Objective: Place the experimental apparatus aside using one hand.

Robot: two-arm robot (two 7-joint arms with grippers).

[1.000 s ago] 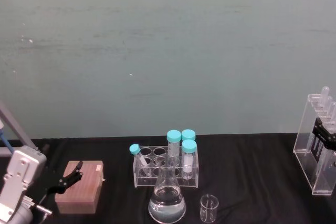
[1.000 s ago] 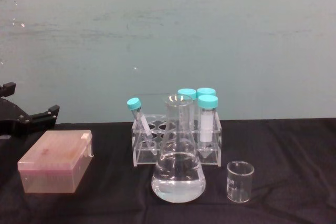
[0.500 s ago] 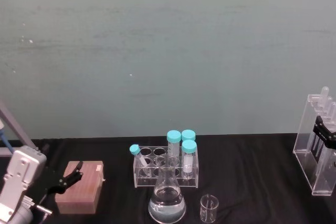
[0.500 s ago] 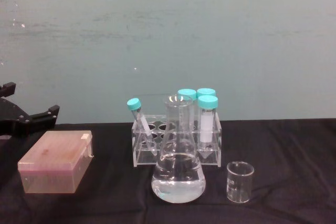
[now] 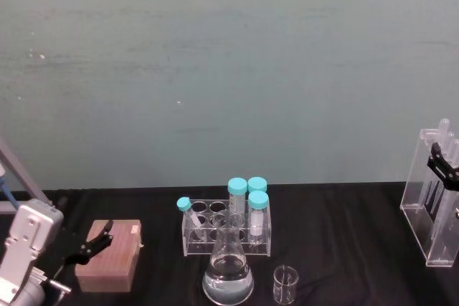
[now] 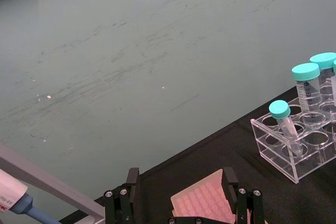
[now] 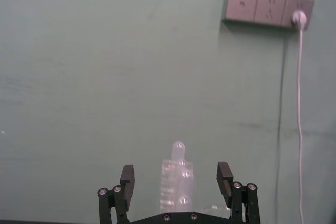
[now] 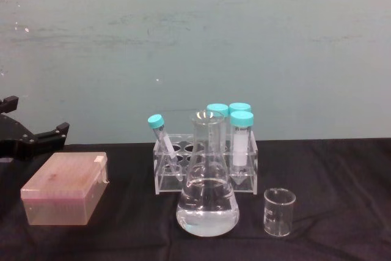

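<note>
- Nearest to me, the conical flask stands on the black table, about a third full of clear liquid.
- The small glass beaker stands just beside it on my right, upright and not touching it.
- Just behind the flask is a clear tube rack holding teal-capped tubes. Three stand upright and one on the left leans.
- On my left, the pink tip box sits well apart from the rack.
- My left gripper hangs by that box near the table's left edge. Its fingers are spread and hold nothing.
- Far on my right, the tall acrylic stand with its long tubes stands upright at the table's right edge, well apart from the other glassware.
- My right gripper is up by the stand's top. In the right wrist view its black fingers are wide apart, with the stand's top between and beyond them, so they are unclosed and grip nothing.
- Behind everything is a plain green wall.
</note>
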